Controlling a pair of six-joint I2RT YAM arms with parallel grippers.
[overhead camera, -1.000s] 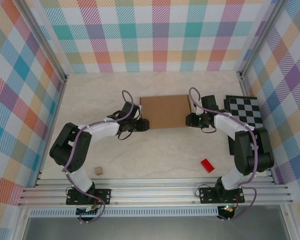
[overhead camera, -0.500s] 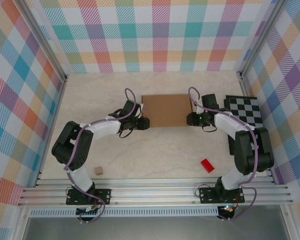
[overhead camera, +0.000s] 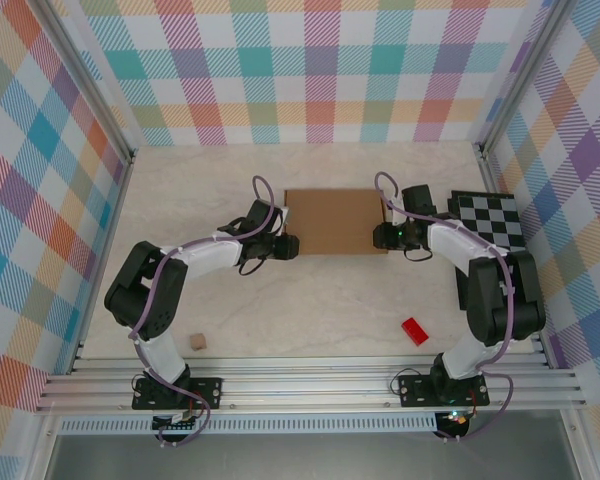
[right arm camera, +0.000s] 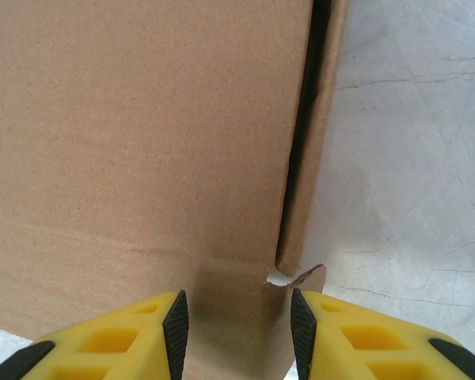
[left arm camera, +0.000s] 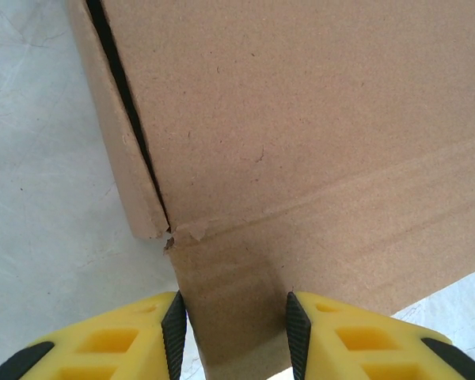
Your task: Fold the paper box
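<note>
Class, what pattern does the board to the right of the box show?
The board has black-and-white checks, seen best in the top external view.

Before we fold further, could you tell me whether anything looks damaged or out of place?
The paper box is frayed at both near corners, where its side slits end, just ahead of the left gripper and right gripper. Nothing else stands out.
</note>
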